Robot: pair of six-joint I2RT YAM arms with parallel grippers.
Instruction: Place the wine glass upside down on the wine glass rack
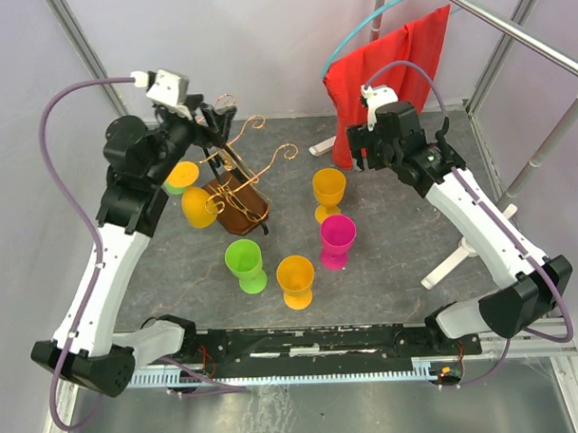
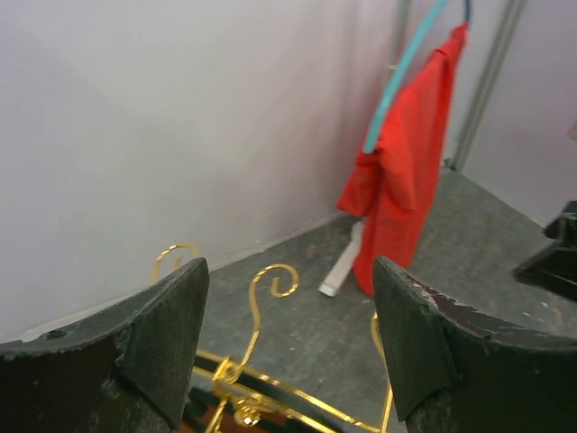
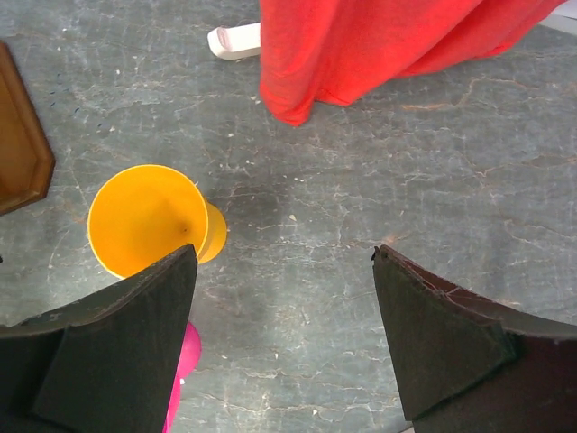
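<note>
The left arm [image 1: 106, 266] reaches toward the back of the table and carries the left gripper [image 2: 288, 271] above the wine glass rack [image 1: 243, 209]. The rack is a dark brown wooden base with an upright post and thin gold wire arms ending in curled scrolls. The two black fingers of this gripper stand wide apart with nothing between them. In the left wrist view only the gold scrolls show below the gap.

On the left side of the rack, a yellow-orange plastic wine glass [image 1: 198, 208] is just beside the wooden base. A second orange wine glass [image 1: 182, 174] sits a little behind it, close to the arm. Both seem to be carried by the wire arms, but I cannot tell exactly how they hang. A small green piece [image 1: 172, 189] shows behind them, mostly hidden.

To the right of the rack, four plastic glasses stand upright on the grey stone-patterned table [image 1: 394, 246]: a lime green glass [image 1: 243, 261], an orange glass [image 1: 296, 276], a pink glass [image 1: 337, 236] and a yellow glass [image 1: 329, 189].

Farther right, a red cloth [image 1: 389, 80] hangs at the back. The right gripper [image 3: 284, 262] hovers over bare table with its fingers spread wide and empty. In the right wrist view the yellow glass is beside one of its fingers.
</note>
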